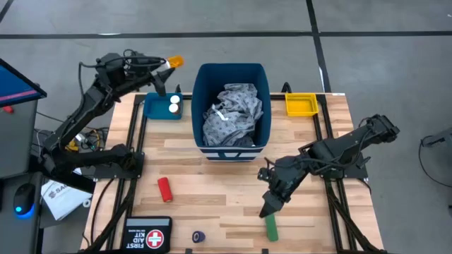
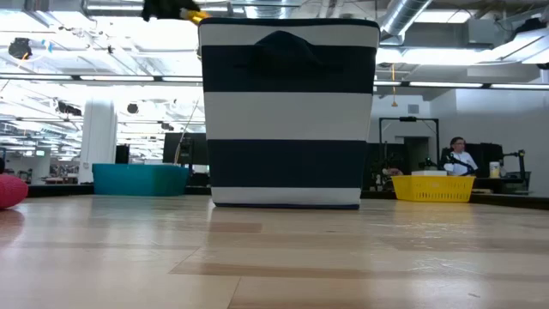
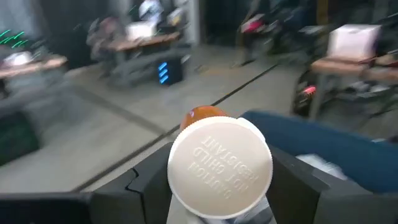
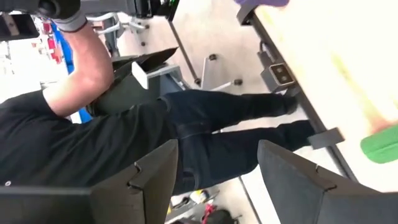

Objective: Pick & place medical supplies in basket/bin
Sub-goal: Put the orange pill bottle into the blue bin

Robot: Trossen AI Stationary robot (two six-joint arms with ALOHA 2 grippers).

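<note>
Orange bottle (image 3: 217,168) clenched in left end effector (image 1: 164,67), gown (image 1: 232,113) in blue bin (image 1: 200,85), right end effector (image 1: 270,206) released

Bright, even overhead light, soft shadows; blurred backgrounds in both wrist views.

My left arm is stretched toward the table's far edge, wrist raised, and my left gripper (image 1: 167,65) is clamped on an orange bottle (image 3: 219,165). My right arm bends low over the table's near side, my right gripper (image 1: 269,208) pointing downward with fingers (image 4: 144,183) parted, holding nothing.
</note>
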